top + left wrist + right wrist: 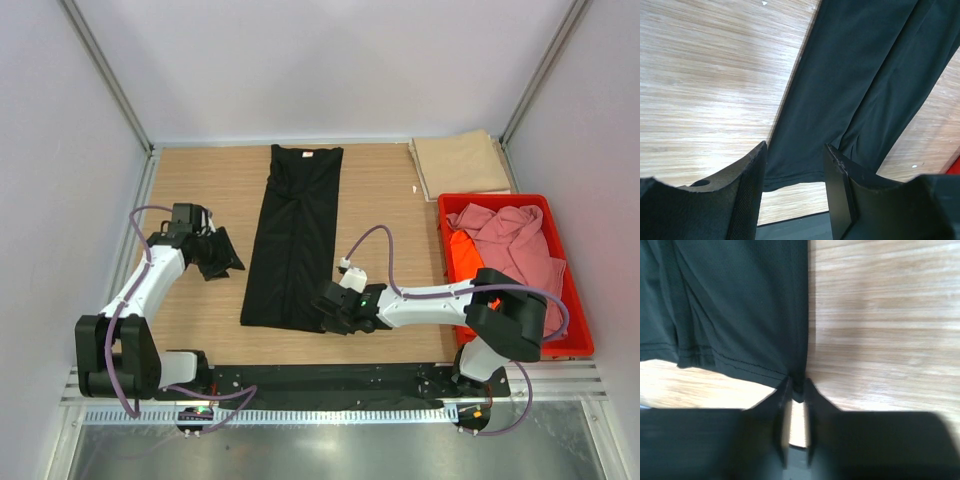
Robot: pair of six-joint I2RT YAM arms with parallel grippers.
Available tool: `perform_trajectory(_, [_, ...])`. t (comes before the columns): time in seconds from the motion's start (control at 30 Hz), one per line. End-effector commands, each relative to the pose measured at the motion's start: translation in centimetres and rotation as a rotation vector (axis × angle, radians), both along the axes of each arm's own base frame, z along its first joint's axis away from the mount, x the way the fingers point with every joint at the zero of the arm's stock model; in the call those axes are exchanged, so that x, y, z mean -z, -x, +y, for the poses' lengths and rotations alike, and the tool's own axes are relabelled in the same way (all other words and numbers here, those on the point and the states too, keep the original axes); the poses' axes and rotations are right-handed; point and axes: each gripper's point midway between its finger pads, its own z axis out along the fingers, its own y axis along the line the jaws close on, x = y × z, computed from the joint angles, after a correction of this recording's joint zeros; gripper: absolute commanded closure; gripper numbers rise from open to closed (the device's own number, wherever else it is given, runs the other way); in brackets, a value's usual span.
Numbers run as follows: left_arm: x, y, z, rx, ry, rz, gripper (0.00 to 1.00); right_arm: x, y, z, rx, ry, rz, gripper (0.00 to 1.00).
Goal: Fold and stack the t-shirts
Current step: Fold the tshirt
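The black t-shirt (295, 235) lies folded into a long strip down the middle of the table, collar at the far end. My right gripper (332, 312) is shut on its near right hem corner (798, 385). My left gripper (220, 255) is open and empty, just left of the strip; in the left wrist view the shirt (860, 75) lies beyond its fingers (752, 170). A tan t-shirt (462, 163) lies folded at the far right. A dusty pink t-shirt (515, 240) lies crumpled over a bright orange one (462, 262) in the crate.
A red plastic crate (572, 340) stands at the right edge of the table. White walls with metal posts close in the table on three sides. Purple cables loop over both arms.
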Motion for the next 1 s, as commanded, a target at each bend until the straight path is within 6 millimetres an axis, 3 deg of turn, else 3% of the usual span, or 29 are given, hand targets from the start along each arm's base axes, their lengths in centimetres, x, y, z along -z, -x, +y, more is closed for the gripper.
perform_trajectory(0.0, [-1.1,-0.2,-0.6,0.027,-0.004,-0.033,0.51,0.2,-0.5,-0.6,0.027,0.027,-0.03,0.89])
perform_trajectory(0.03, [-1.2,-0.1,-1.2,0.018,0.025,-0.026,0.51,0.1,-0.5,-0.9,0.028,0.037,-0.032,0.99])
perform_trajectory(0.13, [0.3,1.3,-3.5,0.058,0.12,0.035,0.53,-0.8,-0.4,-2.8,0.033,0.088,-0.056,0.99])
perform_trajectory(0.2, [1.3,2.6,-4.2,0.089,0.059,0.071,0.53,-0.9,-0.1,-4.8,0.031,0.146,-0.06,0.99])
perform_trajectory(0.37, [1.7,4.7,-6.1,0.093,-0.02,0.052,0.49,-2.1,1.1,-7.1,0.015,0.143,-0.058,0.99])
perform_trajectory(0.43, [1.5,5.3,-6.5,0.08,-0.023,0.032,0.48,-1.4,1.9,-8.6,0.016,0.166,-0.039,0.99])
perform_trajectory(0.57, [3.5,8.3,-7.2,0.085,-0.023,0.07,0.48,-0.8,3.0,-10.4,0.029,0.127,-0.029,0.99])
perform_trajectory(0.67, [4.6,9.8,-8.2,0.067,0.039,0.078,0.48,-1.0,3.2,-10.3,0.024,0.091,-0.032,0.99])
perform_trajectory(0.73, [4.9,10.8,-10.2,0.068,0.146,0.085,0.5,-1.1,3.2,-10.1,0.016,0.074,-0.037,0.99])
perform_trajectory(0.97, [6.4,13.3,-11.6,0.058,0.15,0.117,0.51,-1.1,3.5,-9.8,0.006,0.053,-0.04,0.99])
